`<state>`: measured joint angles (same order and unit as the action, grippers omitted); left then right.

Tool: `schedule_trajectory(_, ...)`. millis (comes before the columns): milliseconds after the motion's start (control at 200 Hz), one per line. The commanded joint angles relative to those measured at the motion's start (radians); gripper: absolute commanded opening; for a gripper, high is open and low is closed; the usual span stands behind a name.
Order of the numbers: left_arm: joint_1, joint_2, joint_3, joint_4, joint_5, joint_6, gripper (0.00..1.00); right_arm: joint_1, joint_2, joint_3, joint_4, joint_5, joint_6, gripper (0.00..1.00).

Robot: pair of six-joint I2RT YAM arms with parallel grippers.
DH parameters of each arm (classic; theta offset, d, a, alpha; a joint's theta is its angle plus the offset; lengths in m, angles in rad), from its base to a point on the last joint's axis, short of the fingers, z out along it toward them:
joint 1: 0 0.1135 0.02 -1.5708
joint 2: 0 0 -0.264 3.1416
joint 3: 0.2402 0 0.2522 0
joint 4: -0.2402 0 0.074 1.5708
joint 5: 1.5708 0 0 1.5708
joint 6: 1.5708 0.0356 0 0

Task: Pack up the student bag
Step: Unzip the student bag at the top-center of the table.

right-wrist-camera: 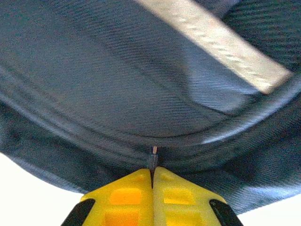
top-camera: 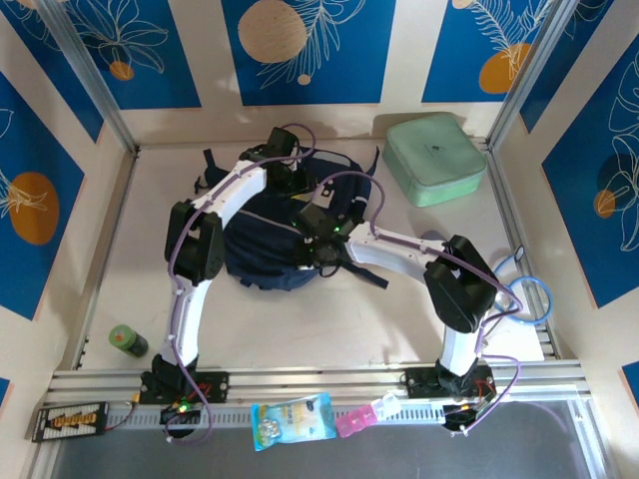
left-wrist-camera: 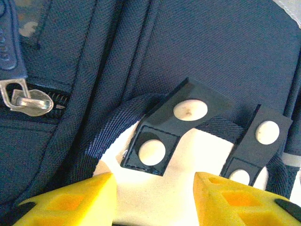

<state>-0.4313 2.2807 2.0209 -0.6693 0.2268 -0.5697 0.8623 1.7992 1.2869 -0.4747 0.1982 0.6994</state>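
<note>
We see the student bag [top-camera: 262, 257] lying mid-desk [top-camera: 329, 324], our left pincer [left-wrist-camera: 154, 190] spread apart over its strap [left-wrist-camera: 115, 123], our right pincer [right-wrist-camera: 152, 186] clamped on its zip pull [right-wrist-camera: 153, 159].

student bag [left-wrist-camera: 211, 42]: matt coarse-woven cloth | zip pull [left-wrist-camera: 30, 101]: shiny metal | strap tabs [left-wrist-camera: 167, 125]: glossy smooth black
</note>
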Motion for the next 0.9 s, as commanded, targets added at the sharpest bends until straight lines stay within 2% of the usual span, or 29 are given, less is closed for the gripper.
schedule_trajectory(0, 0.008, 0.066, -0.006, -0.029, -0.015, -0.008, 0.47, 0.032, -0.077, -0.085, 0.240, -0.170, -0.117, 0.03)
schedule_trajectory(60, 0.010, 0.070, -0.015, -0.025, -0.017, -0.016, 0.47, 0.030, -0.091, -0.118, 0.303, -0.222, -0.134, 0.03)
schedule_trajectory(125, 0.011, 0.069, -0.025, -0.015, -0.014, -0.025, 0.47, 0.020, -0.107, -0.136, 0.308, -0.210, -0.109, 0.07)
schedule_trajectory(300, 0.016, 0.031, -0.021, -0.001, 0.016, -0.034, 0.47, -0.038, -0.259, -0.261, 0.349, -0.130, -0.028, 0.34)
schedule_trajectory(485, 0.026, -0.110, -0.042, 0.012, 0.037, -0.041, 0.51, -0.173, -0.377, -0.366, 0.366, -0.140, 0.113, 0.47)
schedule_trajectory(650, 0.026, -0.350, -0.306, 0.086, -0.011, -0.029, 0.57, -0.327, -0.265, -0.273, 0.294, -0.334, 0.173, 0.52)
schedule_trajectory(805, 0.005, -0.593, -0.616, 0.145, -0.073, -0.030, 0.60, -0.359, -0.131, -0.161, 0.249, -0.405, 0.180, 0.52)
schedule_trajectory(895, -0.025, -0.707, -0.744, 0.143, -0.125, -0.030, 0.60, -0.361, -0.073, -0.110, 0.244, -0.423, 0.165, 0.48)
